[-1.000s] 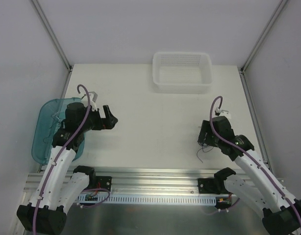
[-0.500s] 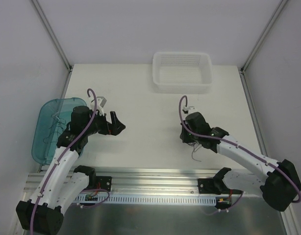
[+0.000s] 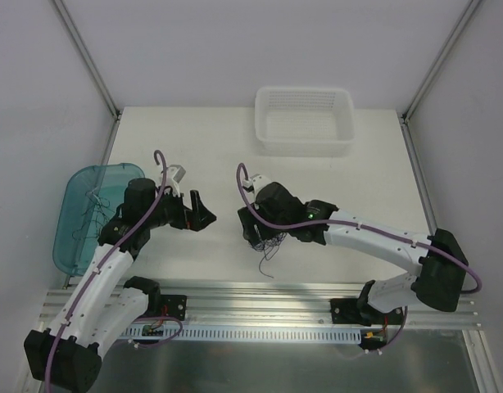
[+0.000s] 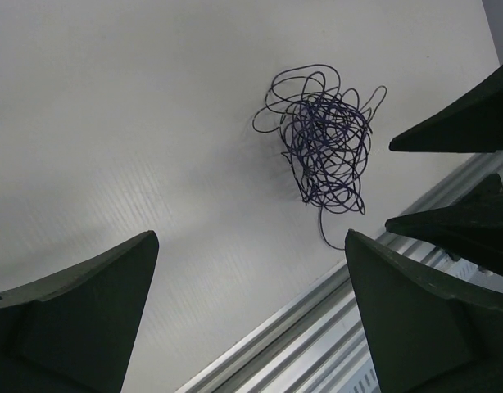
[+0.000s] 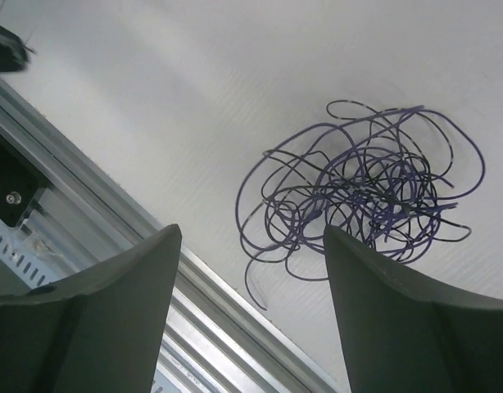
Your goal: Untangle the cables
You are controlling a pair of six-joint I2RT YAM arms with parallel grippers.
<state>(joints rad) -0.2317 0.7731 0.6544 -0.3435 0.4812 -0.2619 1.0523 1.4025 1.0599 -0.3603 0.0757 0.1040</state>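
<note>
The cables [image 3: 269, 241] are a small knotted clump of thin dark purple and black wire lying on the white table, with one loose tail [image 3: 268, 266] trailing toward the near edge. In the right wrist view the cables [image 5: 368, 190] lie just beyond my right gripper [image 5: 251, 246], whose jaws stand open with nothing pinched between them. From above, my right gripper [image 3: 258, 233] hovers right at the clump. My left gripper [image 3: 204, 211] is wide open a short way left of it. The left wrist view shows the cables [image 4: 321, 147] ahead of the left gripper [image 4: 251, 270].
A white mesh basket [image 3: 305, 123] stands at the back middle. A teal tray [image 3: 71, 233] at the left edge holds a few thin strands [image 3: 94, 205]. An aluminium rail [image 3: 260, 291] runs along the near table edge, close to the clump's tail.
My right arm has swung left from the table's right side to the middle, bringing the clump along, and its jaws now stand open. The left gripper has crept slightly right, still open.
</note>
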